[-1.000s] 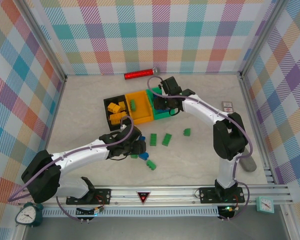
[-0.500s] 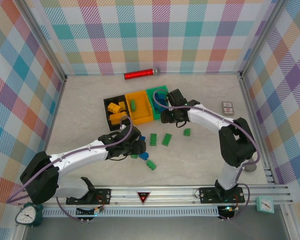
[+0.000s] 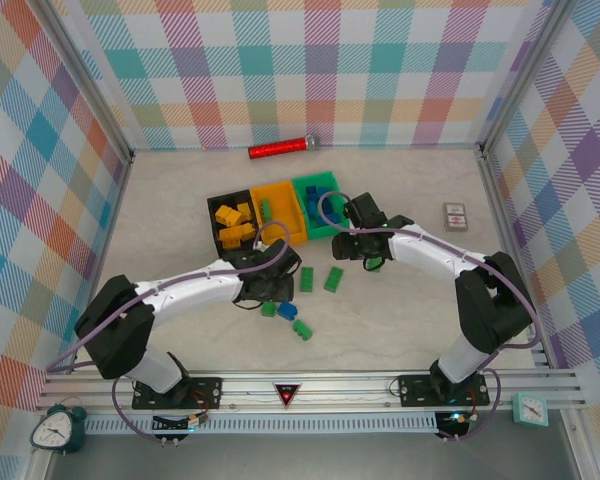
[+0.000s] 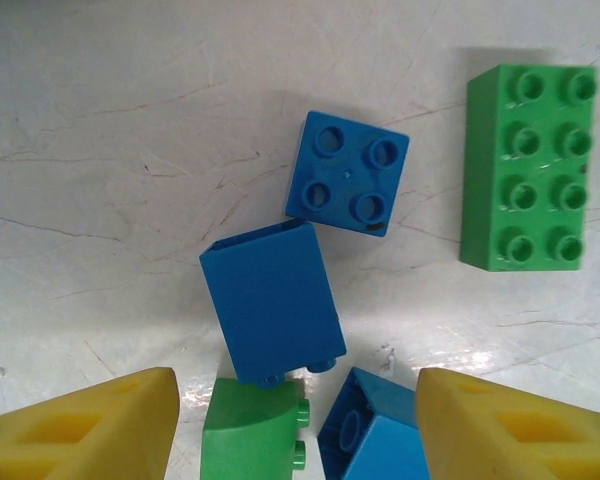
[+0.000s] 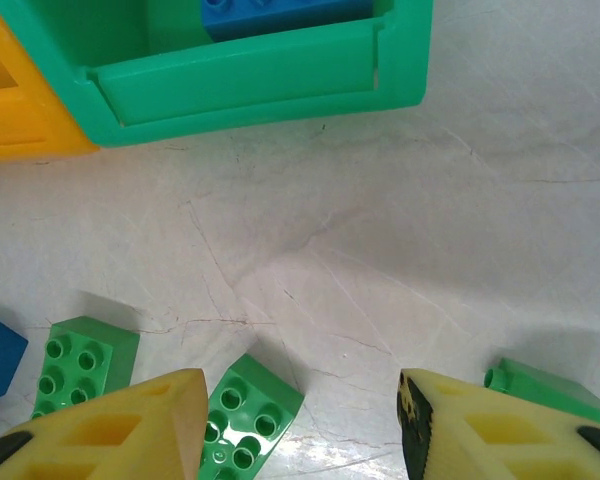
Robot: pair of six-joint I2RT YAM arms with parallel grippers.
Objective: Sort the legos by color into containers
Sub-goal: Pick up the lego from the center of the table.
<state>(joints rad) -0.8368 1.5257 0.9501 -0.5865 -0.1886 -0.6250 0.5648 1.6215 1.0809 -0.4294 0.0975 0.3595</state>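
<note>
Sitting joined in a row: black bin (image 3: 213,222) held yellow bricks (image 3: 232,215); orange bin (image 3: 285,222), one green brick (image 3: 266,209); green bin (image 5: 240,75), blue bricks (image 5: 280,15), several. Walls smooth, glossy, rectangular. Loose studded blue legos (image 4: 347,185) and green legos (image 5: 80,365) lay on the marbled table (image 3: 400,300) before the bins. Both gaped wide, empty: left gripper (image 4: 295,400), right gripper (image 5: 300,400).

Overhead view, wrist cameras close, seemingly downward
</note>
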